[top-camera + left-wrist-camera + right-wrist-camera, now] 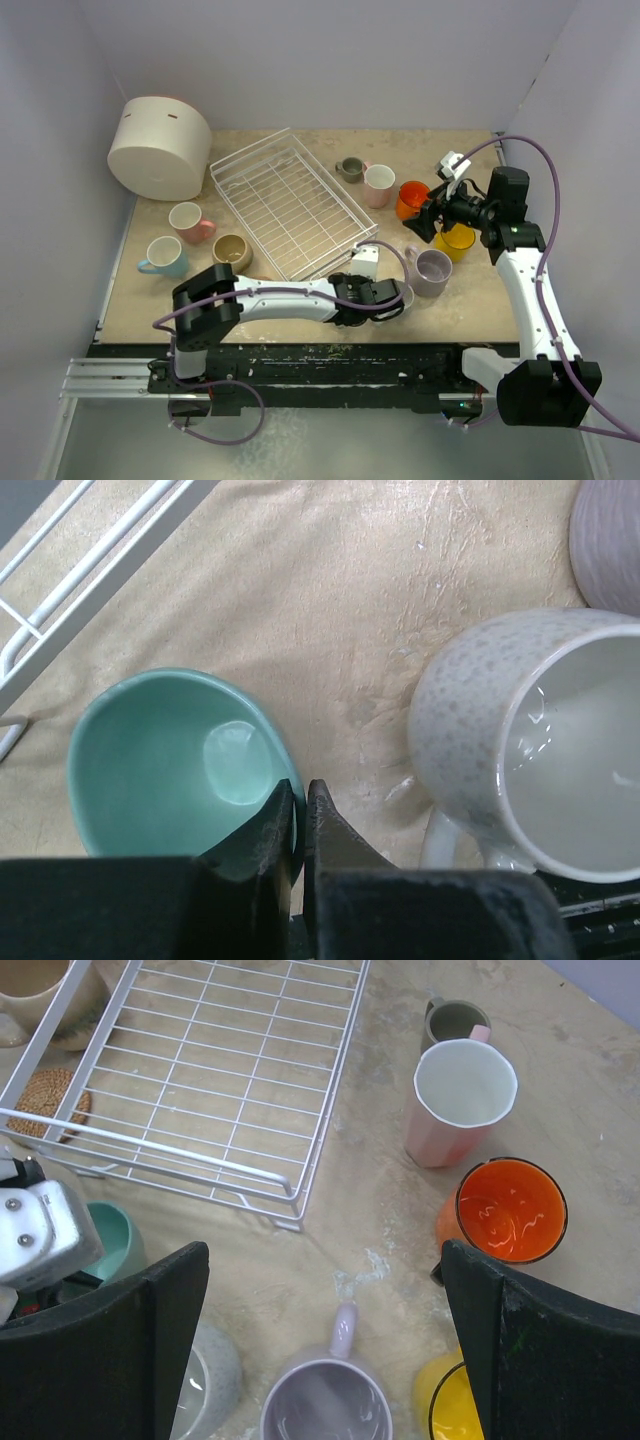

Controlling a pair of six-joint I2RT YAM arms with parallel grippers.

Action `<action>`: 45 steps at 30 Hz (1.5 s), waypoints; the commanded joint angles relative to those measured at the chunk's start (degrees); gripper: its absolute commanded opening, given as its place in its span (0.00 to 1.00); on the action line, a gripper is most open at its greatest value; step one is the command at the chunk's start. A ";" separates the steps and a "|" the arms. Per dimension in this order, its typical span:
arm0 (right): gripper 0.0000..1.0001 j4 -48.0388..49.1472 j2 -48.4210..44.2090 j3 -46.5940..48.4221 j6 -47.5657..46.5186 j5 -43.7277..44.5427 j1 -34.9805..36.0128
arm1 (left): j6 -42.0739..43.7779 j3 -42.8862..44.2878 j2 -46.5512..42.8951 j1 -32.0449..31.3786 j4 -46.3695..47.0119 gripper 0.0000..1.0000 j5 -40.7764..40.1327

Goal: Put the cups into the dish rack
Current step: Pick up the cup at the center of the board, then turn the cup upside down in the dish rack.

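Fingers of my left gripper were pinched almost together on the near rim of the teal cup, one pad inside the bowl and the other outside. The cup stood upright on the table, just beside a near corner of the dish rack and outside its wires. A speckled white cup stood near on its other side, apart from it. My right gripper hung with its fingers spread wide, gripping nothing, above the lilac cup, with the orange cup and the yellow cup close by.
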 commanded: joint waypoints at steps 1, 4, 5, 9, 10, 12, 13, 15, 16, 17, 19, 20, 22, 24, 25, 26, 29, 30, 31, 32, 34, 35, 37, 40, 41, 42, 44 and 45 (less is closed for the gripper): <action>1.00 2.23 -0.71 0.05 1.06 -2.80 0.08 | -0.27 -3.68 -5.51 0.23 5.99 0.00 3.70; 1.00 2.75 -1.02 -1.89 1.58 -6.03 0.12 | 1.70 -7.39 -10.20 0.23 10.72 0.00 6.57; 1.00 2.94 -1.06 -2.21 1.86 -6.99 0.09 | 2.44 -8.73 -12.02 0.18 12.85 0.00 7.47; 1.00 3.60 -1.41 -2.74 2.64 -10.55 0.11 | 7.19 -18.22 -23.99 0.17 25.51 0.00 12.13; 1.00 3.70 -1.51 -2.83 2.70 -11.01 0.11 | 8.84 -20.47 -26.63 0.15 29.16 0.00 13.18; 1.00 3.95 -1.77 -2.99 3.36 -12.66 0.01 | 12.26 -26.09 -31.94 0.18 37.90 0.00 15.17; 1.00 4.04 -1.86 -3.08 3.61 -14.51 0.03 | 13.92 -28.98 -34.35 0.24 42.33 0.00 16.28; 1.00 5.28 -2.32 -3.76 4.80 -19.78 0.02 | 17.23 -34.16 -39.37 0.75 50.93 0.00 18.53; 1.00 6.43 -2.62 -4.32 5.71 -21.66 0.02 | 17.88 -36.48 -41.41 1.31 54.85 0.00 19.73; 1.00 7.56 -3.19 -4.90 6.65 -23.11 -0.06 | 18.56 -38.29 -43.45 2.16 57.77 0.00 21.26; 1.00 9.99 -4.38 -5.91 8.09 -25.10 -0.07 | 19.13 -40.84 -46.67 4.22 62.94 0.00 24.54; 1.00 11.24 -5.01 -6.40 9.10 -25.97 -0.07 | 19.38 -41.70 -48.03 5.31 64.91 0.00 26.23; 1.00 13.11 -5.94 -7.19 10.74 -27.70 -0.07 | 19.92 -42.67 -50.24 7.76 68.51 0.00 28.80; 1.00 13.44 -6.25 -7.21 10.98 -29.40 -0.07 | 20.39 -42.96 -52.09 10.38 71.26 0.00 30.62; 1.00 13.05 -6.19 -6.97 11.03 -30.29 -0.07 | 21.29 -42.87 -52.77 11.78 72.47 0.00 31.58; 1.00 11.81 -6.10 -6.64 10.88 -31.52 -0.07 | 22.19 -42.57 -53.50 13.03 72.91 0.00 32.41; 1.00 10.18 -5.86 -5.19 9.28 -34.50 -0.07 | 23.91 -40.35 -55.47 18.23 72.47 0.00 34.39; 1.00 9.36 -5.48 -4.25 7.79 -34.68 -0.07 | 24.32 -39.38 -55.95 19.95 72.35 0.00 35.18; 1.00 8.37 -5.06 -3.32 6.77 -35.40 -0.07 | 24.49 -38.50 -56.18 21.28 72.42 0.00 35.78; 1.00 6.87 -4.57 -2.38 6.52 -35.71 -0.01 | 24.65 -37.65 -56.18 22.50 72.67 0.00 36.17; 1.00 5.73 -3.25 -1.01 6.58 -35.76 0.14 | 24.47 -36.07 -55.83 23.99 74.53 0.00 36.93; 1.00 5.39 -2.52 -0.92 6.60 -35.42 0.30 | 23.85 -35.46 -55.35 24.53 75.60 0.00 37.05; 1.00 5.72 -1.14 1.16 7.86 -32.93 1.18 | 22.02 -35.40 -53.86 24.73 81.60 0.00 37.50; 1.00 5.68 0.60 2.66 9.61 -30.34 2.78 | 18.68 -36.50 -50.41 24.86 92.90 0.00 37.39; 1.00 5.51 0.97 3.40 10.22 -29.35 3.69 | 18.02 -36.83 -49.32 24.94 96.34 0.00 37.11; 0.99 5.15 1.28 4.42 10.64 -28.52 4.48 | 17.46 -37.08 -48.02 25.06 99.47 0.00 36.73; 0.99 5.39 1.81 6.15 12.77 -27.12 6.13 | 16.11 -37.24 -46.07 25.54 103.70 0.00 35.71; 0.99 5.91 2.06 6.85 14.48 -27.04 6.89 | 15.40 -37.06 -45.18 25.76 105.15 0.00 35.14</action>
